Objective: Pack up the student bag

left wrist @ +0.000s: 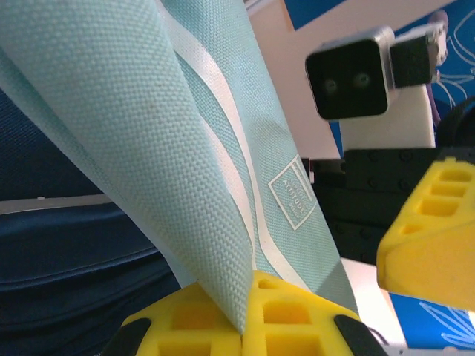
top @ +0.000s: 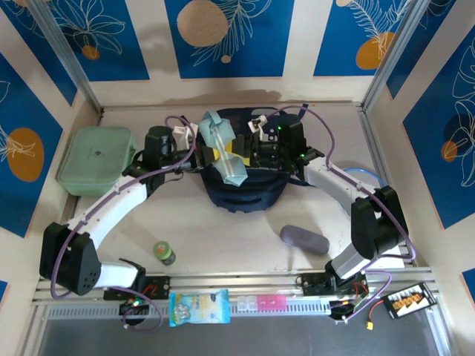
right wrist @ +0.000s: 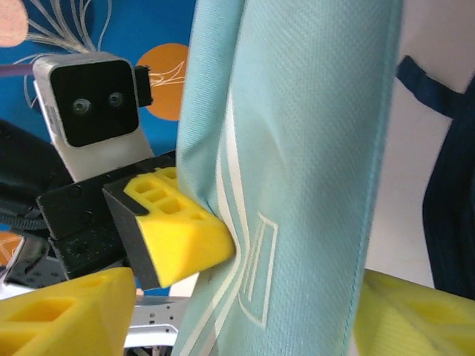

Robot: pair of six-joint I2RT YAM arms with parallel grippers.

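Note:
The student bag (top: 245,189), a dark navy backpack, lies in the middle of the table. Above it hangs a light teal fabric pouch (top: 223,148) with white stripes and a logo patch. My left gripper (top: 202,144) is shut on it, the yellow fingers (left wrist: 297,319) pinching a fold of the pouch (left wrist: 148,133), with navy bag cloth (left wrist: 59,252) behind. My right gripper (top: 251,147) is open, and its fingers (right wrist: 59,311) stand on either side of the pouch (right wrist: 312,148). The left finger is still apart from the cloth. Navy bag fabric (right wrist: 453,215) shows at the right edge.
A mint green zip case (top: 96,159) lies at the left. A small green-capped bottle (top: 164,252) and a dark oblong case (top: 303,239) lie in front of the bag. A snack packet (top: 199,306) and pink-and-white blocks (top: 258,303) rest on the near rail.

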